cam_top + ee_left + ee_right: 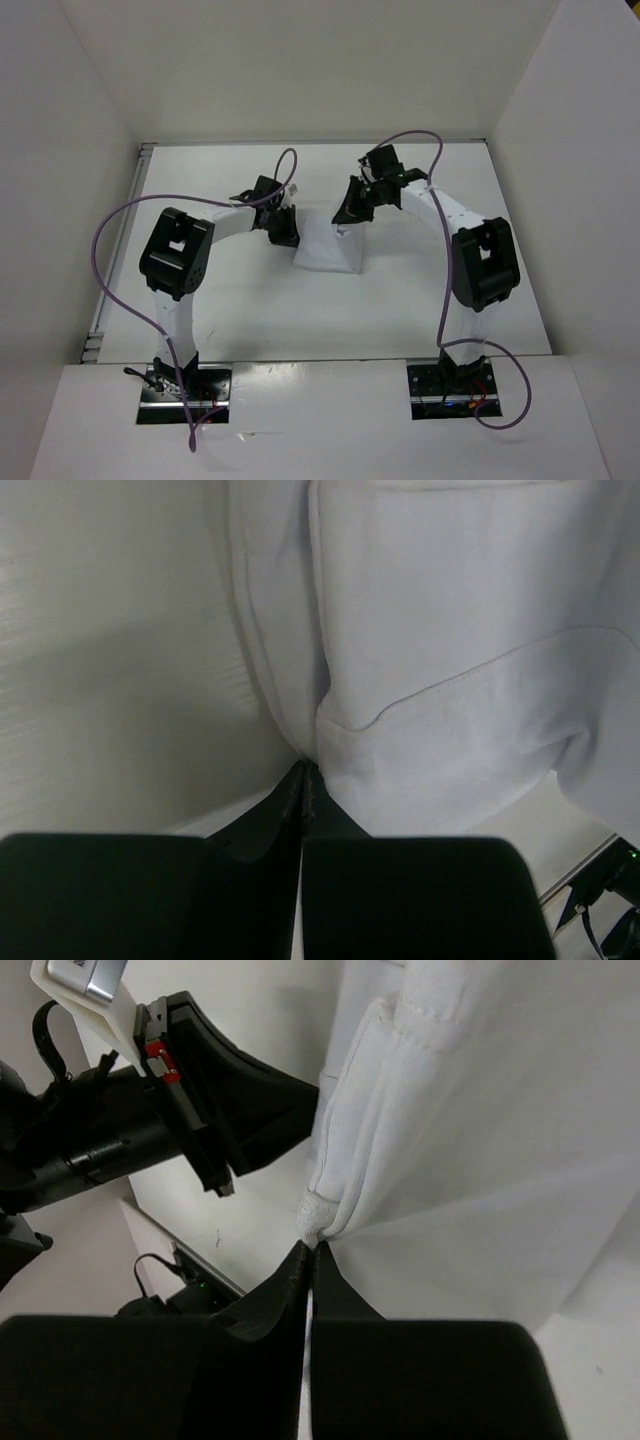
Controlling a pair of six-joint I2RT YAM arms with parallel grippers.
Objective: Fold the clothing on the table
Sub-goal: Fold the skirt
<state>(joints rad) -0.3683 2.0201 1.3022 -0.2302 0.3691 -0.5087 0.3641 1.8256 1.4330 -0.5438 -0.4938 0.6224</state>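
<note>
My left jaws and right jaws both pinched shut on clothing (330, 250) edge, tip-grip only; if arms pull unevenly, fabric may slip out onto desk (250, 320).

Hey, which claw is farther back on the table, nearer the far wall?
The right claw: it sits nearer the table's far edge than the left claw. Both are shut on the clothing.
</note>
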